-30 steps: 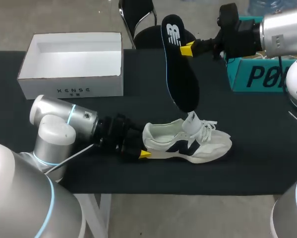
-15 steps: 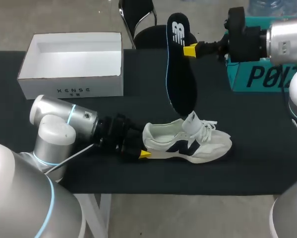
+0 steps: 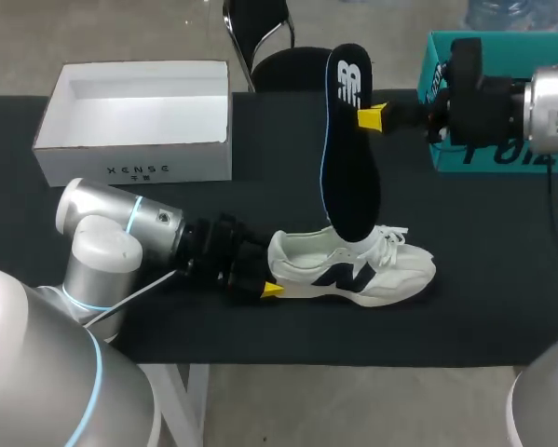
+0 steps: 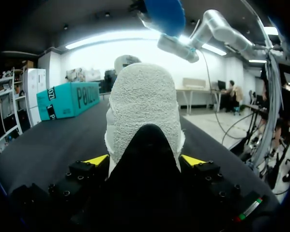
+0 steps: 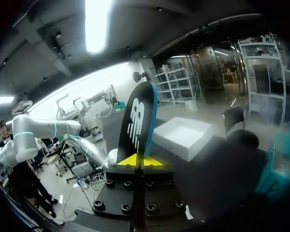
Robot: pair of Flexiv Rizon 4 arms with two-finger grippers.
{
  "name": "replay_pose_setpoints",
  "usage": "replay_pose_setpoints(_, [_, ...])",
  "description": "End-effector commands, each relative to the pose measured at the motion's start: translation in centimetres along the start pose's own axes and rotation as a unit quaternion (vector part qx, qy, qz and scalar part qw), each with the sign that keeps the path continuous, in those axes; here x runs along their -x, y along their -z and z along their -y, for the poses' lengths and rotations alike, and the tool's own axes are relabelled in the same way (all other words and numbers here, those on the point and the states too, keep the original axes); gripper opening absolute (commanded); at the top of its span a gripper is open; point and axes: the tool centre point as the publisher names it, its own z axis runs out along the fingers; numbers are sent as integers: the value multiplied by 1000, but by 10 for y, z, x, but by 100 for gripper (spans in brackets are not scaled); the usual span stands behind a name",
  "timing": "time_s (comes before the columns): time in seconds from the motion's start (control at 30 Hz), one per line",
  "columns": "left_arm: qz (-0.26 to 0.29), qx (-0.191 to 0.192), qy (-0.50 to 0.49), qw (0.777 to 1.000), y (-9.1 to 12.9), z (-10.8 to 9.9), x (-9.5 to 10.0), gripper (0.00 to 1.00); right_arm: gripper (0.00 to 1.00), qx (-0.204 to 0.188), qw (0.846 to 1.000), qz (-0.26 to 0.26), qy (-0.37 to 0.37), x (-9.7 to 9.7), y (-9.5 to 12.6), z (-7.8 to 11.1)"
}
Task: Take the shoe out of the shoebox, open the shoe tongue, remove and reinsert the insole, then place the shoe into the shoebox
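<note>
A white sneaker (image 3: 372, 270) with a dark logo lies on its sole on the black table, toe to the right. My left gripper (image 3: 265, 275) clasps its heel from both sides; in the left wrist view the white heel (image 4: 144, 106) fills the gap between the yellow tips of that gripper (image 4: 145, 160). The dark insole (image 3: 351, 140) hangs nearly upright above the shoe, its lower end at the tongue and laces. My right gripper (image 3: 372, 116) is shut on the insole's edge near its upper end. In the right wrist view the insole (image 5: 137, 116) stands on edge in this gripper (image 5: 141, 161).
The open white shoebox (image 3: 139, 116) stands at the back left of the table, also seen as the shoebox (image 5: 183, 137) ahead of the right gripper. A teal box (image 3: 446, 74) sits at the back right, behind my right arm.
My right gripper has carried the insole to the right and slightly down, so its lower end now overlaps the shoe's tongue. The left arm and shoe have stayed put.
</note>
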Motion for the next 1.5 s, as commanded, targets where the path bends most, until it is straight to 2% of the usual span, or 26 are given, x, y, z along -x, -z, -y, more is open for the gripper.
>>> replay_pose_setpoints(0.03, [1,1,0,1000,-2,-2,-1,0,0,-6,1000,11,-3,-3,-2,0])
replay_pose_setpoints(0.67, [1,1,0,1000,-2,-2,-1,0,0,-6,1000,11,-3,-3,-2,0])
replay_pose_setpoints(0.7, [1,1,0,1000,-2,-2,-1,2,0,-6,1000,11,-3,-3,-2,0])
replay_pose_setpoints(0.73, [1,1,0,1000,-2,-2,-1,47,0,-6,1000,11,-3,-3,-2,0])
replay_pose_setpoints(0.77, [3,4,-3,1000,0,-3,0,100,0,-6,1000,11,-3,-3,-2,0])
replay_pose_setpoints(0.93, [20,21,-6,1000,8,-5,4,100,0,-6,1000,11,-3,-3,-2,0])
replay_pose_setpoints(1.2, [13,56,-27,998,15,-7,10,100,0,-6,1000,11,-3,-3,-2,0])
replay_pose_setpoints(1.33, [-16,108,-53,993,24,-4,14,100,0,-6,1000,11,-3,-3,-2,0])
replay_pose_setpoints(1.5, [-72,214,-101,969,50,2,23,100,0,-6,1000,11,-3,-3,-2,0])
